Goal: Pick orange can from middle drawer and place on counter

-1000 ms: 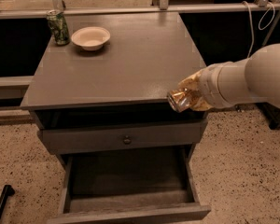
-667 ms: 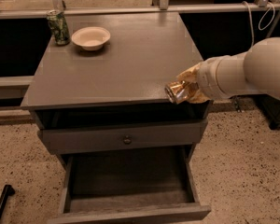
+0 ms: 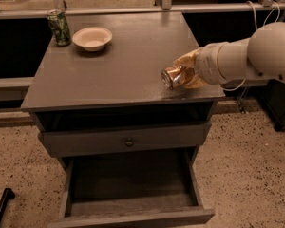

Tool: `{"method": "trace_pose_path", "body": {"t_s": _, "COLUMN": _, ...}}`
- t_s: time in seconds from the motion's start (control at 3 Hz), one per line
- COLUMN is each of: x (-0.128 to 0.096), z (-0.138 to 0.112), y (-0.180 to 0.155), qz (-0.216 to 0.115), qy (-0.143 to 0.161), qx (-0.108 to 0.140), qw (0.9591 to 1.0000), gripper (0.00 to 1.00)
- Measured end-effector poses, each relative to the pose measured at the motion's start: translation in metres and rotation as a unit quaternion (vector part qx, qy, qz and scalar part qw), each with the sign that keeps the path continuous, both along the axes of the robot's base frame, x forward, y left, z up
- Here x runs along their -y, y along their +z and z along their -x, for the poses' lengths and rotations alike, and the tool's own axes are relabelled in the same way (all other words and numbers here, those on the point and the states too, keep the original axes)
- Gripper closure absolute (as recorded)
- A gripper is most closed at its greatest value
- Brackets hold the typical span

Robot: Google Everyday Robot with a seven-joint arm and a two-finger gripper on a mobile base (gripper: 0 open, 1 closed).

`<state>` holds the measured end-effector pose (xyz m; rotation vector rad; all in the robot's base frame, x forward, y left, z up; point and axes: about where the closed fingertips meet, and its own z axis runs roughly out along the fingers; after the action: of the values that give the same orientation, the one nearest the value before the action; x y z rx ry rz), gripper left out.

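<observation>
The orange can (image 3: 175, 77) is held on its side in my gripper (image 3: 184, 74), its silver end pointing left. The gripper's pale yellow fingers (image 3: 186, 60) are shut around the can, and the white arm reaches in from the right. The can is low over the right front part of the grey counter (image 3: 128, 56); I cannot tell whether it touches the top. The middle drawer (image 3: 133, 208) is pulled open at the bottom of the cabinet, and its dark floor is bare.
A green patterned can (image 3: 59, 27) stands upright at the counter's back left, with a pale bowl (image 3: 92, 38) next to it. A closed drawer front with a small round knob (image 3: 129, 142) sits above the open drawer. A rail runs behind the cabinet.
My gripper has carried the orange can up and to the left, from the counter's right front edge to a spot further in over the top.
</observation>
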<state>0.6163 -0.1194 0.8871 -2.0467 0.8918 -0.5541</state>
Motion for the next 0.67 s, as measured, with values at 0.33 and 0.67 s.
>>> {"method": "trace_pose_path", "body": {"t_s": 0.33, "x": -0.006, "z": -0.022, "y": 0.006, "qz": -0.025, "qy": 0.026, "qx": -0.005, "qw": 0.9993, "gripper": 0.67}}
{"method": "trace_pose_path", "body": {"t_s": 0.67, "x": -0.011, "z": -0.042, "y": 0.007, "qz": -0.047, "qy": 0.054, "qx": -0.028, "qw": 0.9970, "gripper": 0.62}}
